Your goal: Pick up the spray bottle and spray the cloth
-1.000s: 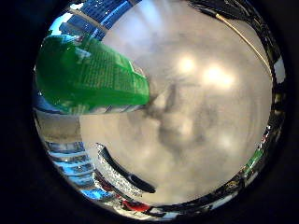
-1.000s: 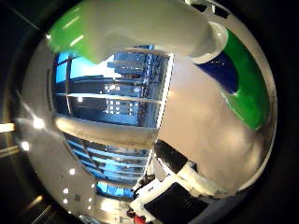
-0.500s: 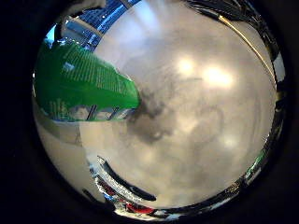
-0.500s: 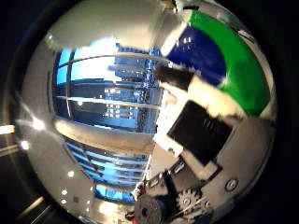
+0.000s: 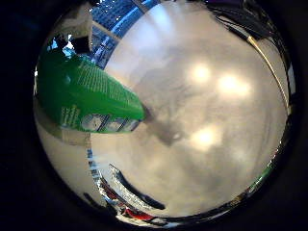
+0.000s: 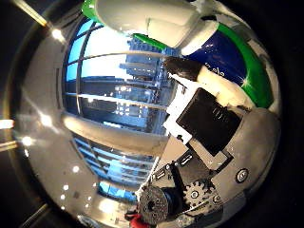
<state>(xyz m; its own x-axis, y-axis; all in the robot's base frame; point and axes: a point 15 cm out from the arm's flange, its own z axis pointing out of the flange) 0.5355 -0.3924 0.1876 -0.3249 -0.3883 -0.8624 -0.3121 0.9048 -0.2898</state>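
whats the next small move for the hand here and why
Probably close the fingers more firmly round the spray bottle before lifting. The bottle sits close against the palm, its base on the pale tabletop, a finger across its neck. No cloth shows yet.

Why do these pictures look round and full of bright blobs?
Both palm views bulge into circles because the lens is very wide. In the little finger side view, lamps glare as bright patches on the pale table, and the green spray bottle casts a dark shadow. In the thumb side view, windows bend and the hand fills the view beside the bottle.
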